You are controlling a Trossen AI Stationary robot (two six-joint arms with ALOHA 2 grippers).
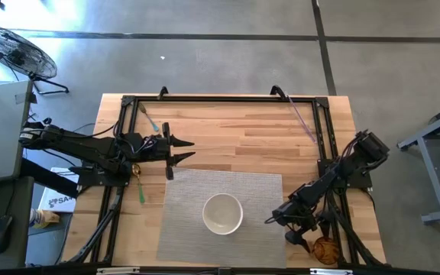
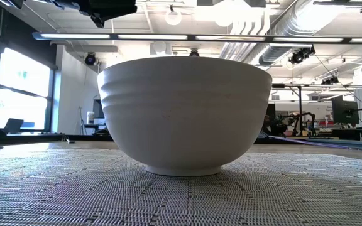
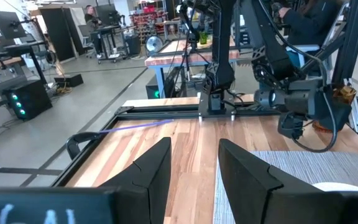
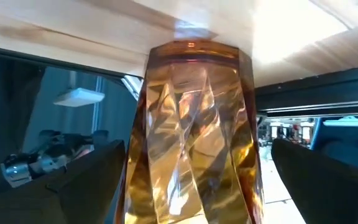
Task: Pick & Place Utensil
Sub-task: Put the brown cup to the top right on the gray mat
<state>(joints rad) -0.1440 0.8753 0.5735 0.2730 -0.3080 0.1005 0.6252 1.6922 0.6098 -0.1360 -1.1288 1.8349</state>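
Note:
A green utensil point(image 1: 141, 189) lies flat on the wood beside the left frame rail. A second greenish one point(image 1: 150, 118) lies near the far left corner, and a purple one point(image 1: 304, 118) near the far right. My left gripper point(image 1: 183, 150) hovers open above the table left of centre, pointing right, holding nothing; its fingers point(image 3: 157, 168) frame bare wood. My right gripper point(image 1: 305, 233) is low at the near right corner, open. One finger stands on each side of an amber ribbed glass point(image 4: 191, 137), with no touch that shows. The glass point(image 1: 325, 249) stands upright.
A white bowl point(image 1: 222, 212) stands on a grey woven placemat point(image 1: 189, 191) at the near middle, filling the low view point(image 2: 184, 113). A black frame point(image 1: 220, 99) rims the table. Bare wood lies between the mat and the far rail. A fan point(image 1: 14, 50) stands on the floor.

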